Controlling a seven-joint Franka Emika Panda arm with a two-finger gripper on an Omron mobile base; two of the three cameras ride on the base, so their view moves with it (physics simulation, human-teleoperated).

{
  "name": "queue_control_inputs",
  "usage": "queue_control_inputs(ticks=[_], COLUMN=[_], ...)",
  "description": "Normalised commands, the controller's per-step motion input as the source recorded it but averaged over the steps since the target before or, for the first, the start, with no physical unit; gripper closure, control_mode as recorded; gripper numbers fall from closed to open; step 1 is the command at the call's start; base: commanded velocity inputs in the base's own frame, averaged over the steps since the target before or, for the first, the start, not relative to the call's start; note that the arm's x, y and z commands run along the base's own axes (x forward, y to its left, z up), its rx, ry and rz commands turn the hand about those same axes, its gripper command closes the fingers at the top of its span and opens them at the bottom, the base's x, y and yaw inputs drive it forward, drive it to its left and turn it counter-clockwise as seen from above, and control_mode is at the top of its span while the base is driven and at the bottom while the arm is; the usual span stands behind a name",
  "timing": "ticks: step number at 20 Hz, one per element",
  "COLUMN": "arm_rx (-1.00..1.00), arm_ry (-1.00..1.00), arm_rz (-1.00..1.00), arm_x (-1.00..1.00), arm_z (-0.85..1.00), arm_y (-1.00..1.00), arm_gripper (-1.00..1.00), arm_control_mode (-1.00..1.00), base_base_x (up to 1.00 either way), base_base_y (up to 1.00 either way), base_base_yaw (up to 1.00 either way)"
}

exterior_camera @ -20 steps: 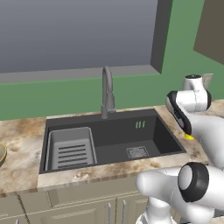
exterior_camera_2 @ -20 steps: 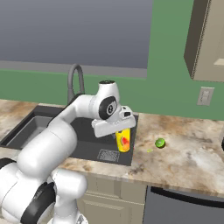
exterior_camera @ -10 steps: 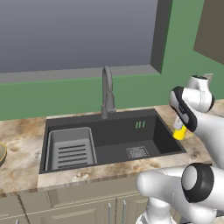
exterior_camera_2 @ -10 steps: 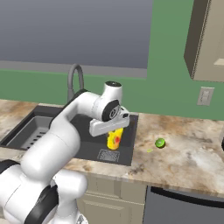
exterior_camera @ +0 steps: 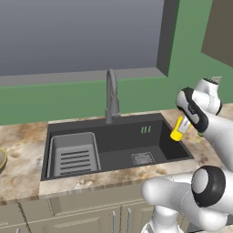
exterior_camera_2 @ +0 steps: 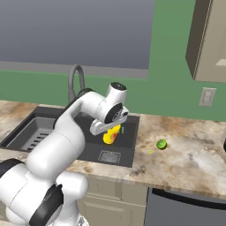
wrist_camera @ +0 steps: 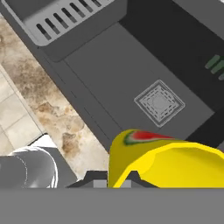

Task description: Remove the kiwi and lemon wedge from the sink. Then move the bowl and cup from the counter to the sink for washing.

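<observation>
Carried slightly leftward since the earlier frame, the light, rigid yellow cup [exterior_camera_2: 110, 133] now hangs over the sink [exterior_camera: 118, 150], fingers [exterior_camera_2: 107, 129] nearly closed, pinching its thin rim, likely a slip-prone hold.

Both base views look forward and down from behind the arm, sharing the sink [exterior_camera: 113, 145]; the hand view hangs close above its drain [wrist_camera: 159, 103]
</observation>
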Motion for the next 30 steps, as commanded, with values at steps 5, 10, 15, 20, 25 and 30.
queue_control_inputs(ticks=[5, 10, 15, 20, 25, 30], arm_rx=[0.00, 0.00, 0.00, 0.00, 0.00, 0.00], arm_ry=[-0.10, -0.06, -0.02, 0.00, 0.00, 0.00], arm_rz=[0.02, 0.00, 0.00, 0.00, 0.00, 0.00], arm_x=[0.28, 0.30, 0.28, 0.27, 0.25, 0.21], arm_z=[-0.03, -0.09, -0.13, -0.15, -0.17, -0.20], arm_y=[0.11, 0.10, 0.07, 0.02, 0.00, 0.01], arm_gripper=[1.00, 1.00, 1.00, 1.00, 1.00, 1.00], arm_control_mode=[-1.00, -1.00, -1.00, -1.00, -1.00, -1.00], base_base_x=[0.00, 0.00, 0.00, 0.00, 0.00, 0.00], base_base_y=[0.00, 0.00, 0.00, 0.00, 0.00, 0.00], base_base_yaw=[0.00, 0.00, 0.00, 0.00, 0.00, 0.00])
